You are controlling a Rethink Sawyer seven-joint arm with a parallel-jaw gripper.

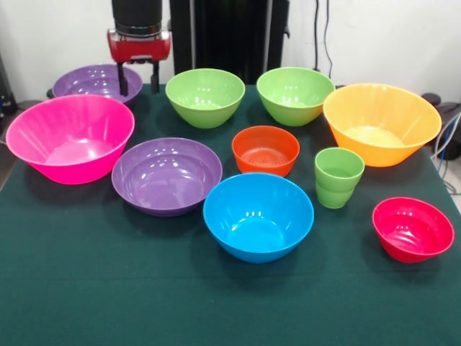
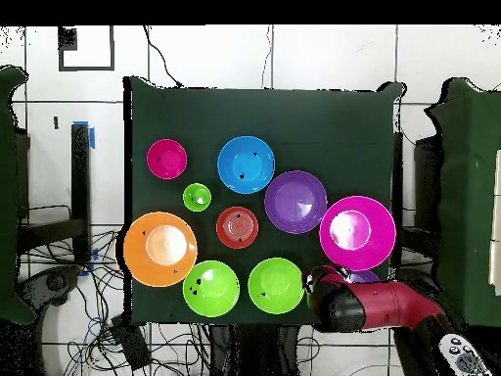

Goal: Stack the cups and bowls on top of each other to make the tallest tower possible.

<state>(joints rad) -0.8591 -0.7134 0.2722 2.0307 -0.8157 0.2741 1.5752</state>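
Observation:
My gripper [image 1: 138,88] hangs open and empty at the far left, its fingers apart over the right rim of a purple bowl [image 1: 90,79]. Around the table stand a large hot-pink bowl [image 1: 70,137], a second purple bowl [image 1: 167,175], a blue bowl [image 1: 258,216], a small orange bowl [image 1: 265,150], two lime-green bowls [image 1: 205,97] [image 1: 295,95], a large yellow-orange bowl [image 1: 381,122] and a small red-pink bowl [image 1: 413,228]. A single green cup stands on the table. In the overhead view the arm [image 2: 377,305] covers most of the far purple bowl.
Everything stands upright on a dark green tablecloth [image 1: 108,288]. A black pillar [image 1: 227,36] rises behind the table. In the overhead view, cables [image 2: 127,333] lie on the floor by the table's edge.

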